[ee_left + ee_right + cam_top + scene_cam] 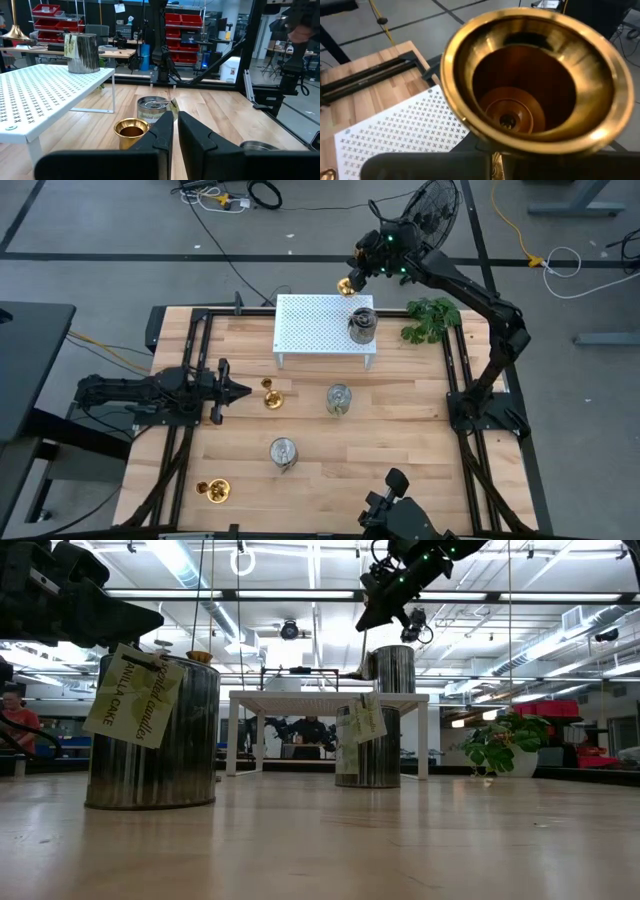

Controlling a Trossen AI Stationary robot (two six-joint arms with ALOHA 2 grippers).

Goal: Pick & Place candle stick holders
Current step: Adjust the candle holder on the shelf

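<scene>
A shiny gold candle stick holder with a round base (213,491) lies near the front left corner of the pale wooden surface (400,450). A squat silver can-like holder (283,452) stands toward the front middle. By the left edge the left end effector (240,390) hovers with its fingers together and empty, a second gold holder (271,394) just beside its tip. Another silver can (339,399) stands at the centre. On the white perforated metal rack (310,330) near the back edge stands a third silver can (362,326). Above the rack's back edge, the right end effector (352,279) is clamped on a third gold holder (530,80), held clear of the rack.
</scene>
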